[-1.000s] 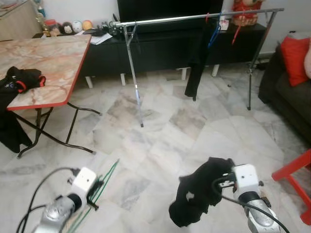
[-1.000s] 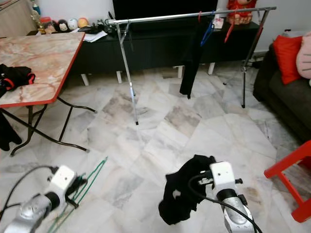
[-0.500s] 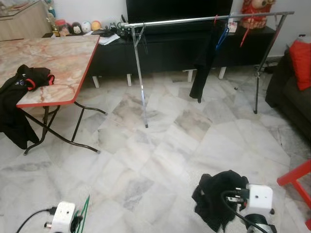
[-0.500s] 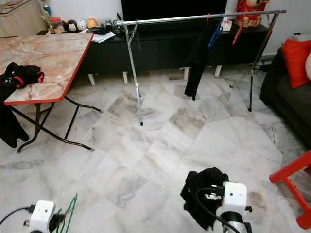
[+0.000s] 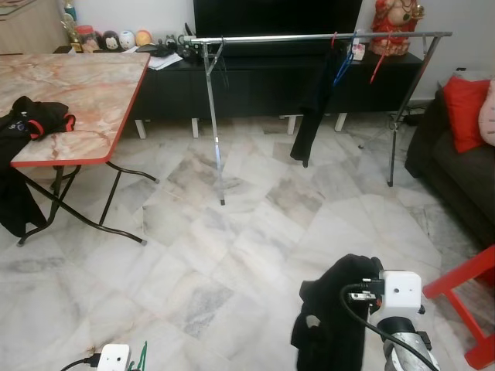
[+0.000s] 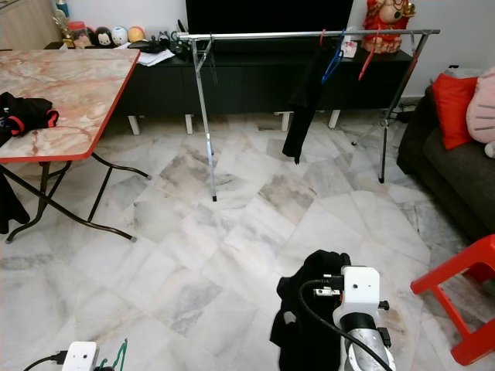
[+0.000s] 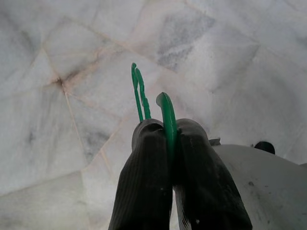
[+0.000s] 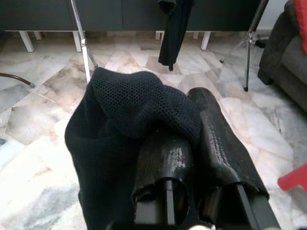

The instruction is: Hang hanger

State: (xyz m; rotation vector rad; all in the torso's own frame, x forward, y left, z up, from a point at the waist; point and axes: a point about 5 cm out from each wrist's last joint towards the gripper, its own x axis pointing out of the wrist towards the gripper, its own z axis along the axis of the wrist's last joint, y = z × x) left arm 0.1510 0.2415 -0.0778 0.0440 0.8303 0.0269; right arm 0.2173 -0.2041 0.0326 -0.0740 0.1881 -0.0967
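My left gripper [image 7: 169, 132] is shut on a thin green hanger [image 7: 165, 112], held low over the marble floor; its white wrist [image 5: 114, 358] and the hanger's tip [image 5: 142, 352] peek in at the bottom left. My right gripper [image 8: 192, 117] is shut on a black mesh garment [image 8: 124, 139] that droops from it in front of me [image 5: 332, 317]. A chrome clothes rail [image 5: 309, 36] stands across the room in front of the TV cabinet. On the rail hang a black garment [image 5: 309, 116] and blue and red hangers [image 5: 344, 66].
A marble-topped folding table [image 5: 85, 93] with a red edge stands at the left, with black clothes [image 5: 31, 120] draped over it. A dark sofa with a red cushion [image 5: 464, 108] sits at the right, and a red stool [image 5: 464, 301] is close to my right arm.
The view has shifted as I move. My left arm dropped lower, out toward the frame's bottom edge. The right arm still holds the black garment, now hanging straighter.
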